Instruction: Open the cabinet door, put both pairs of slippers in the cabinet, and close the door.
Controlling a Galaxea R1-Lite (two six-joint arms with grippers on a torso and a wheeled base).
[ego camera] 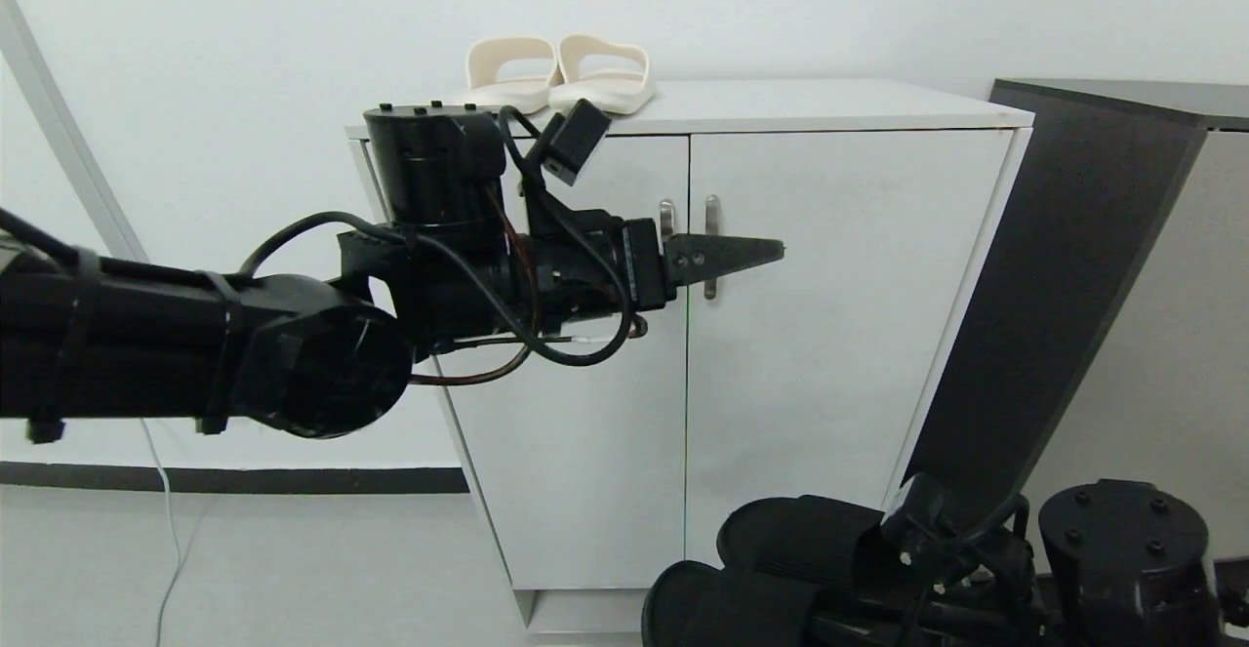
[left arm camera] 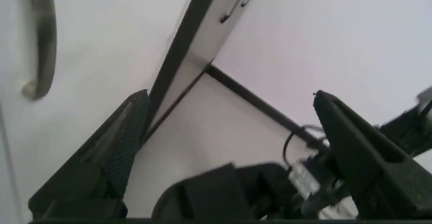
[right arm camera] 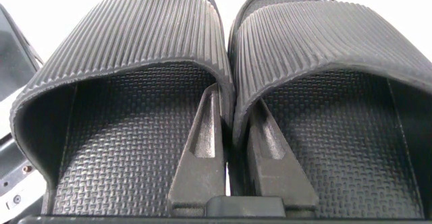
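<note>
A white two-door cabinet [ego camera: 839, 335] stands against the pale wall, both doors shut, with two slim metal handles [ego camera: 666, 218] side by side at the middle seam; a pair of cream open-toe rubber slippers [ego camera: 558, 76] sits on its top, near the back left corner. The left gripper [ego camera: 751, 253] is held level in front of the doors at handle height, its tip crossing the right door's handle; in the left wrist view its jaws stand spread wide, one handle just beyond one jaw's tip and not gripped. Low before the cabinet's right door, a pair of black ribbed rubber slippers [ego camera: 790, 540] lies side by side in the right gripper [right arm camera: 233, 109]; one jaw reaches into each slipper, and together they pinch the two adjoining inner walls. A tall dark grey cabinet [ego camera: 1054, 286] stands just beside the white one's right side.
</note>
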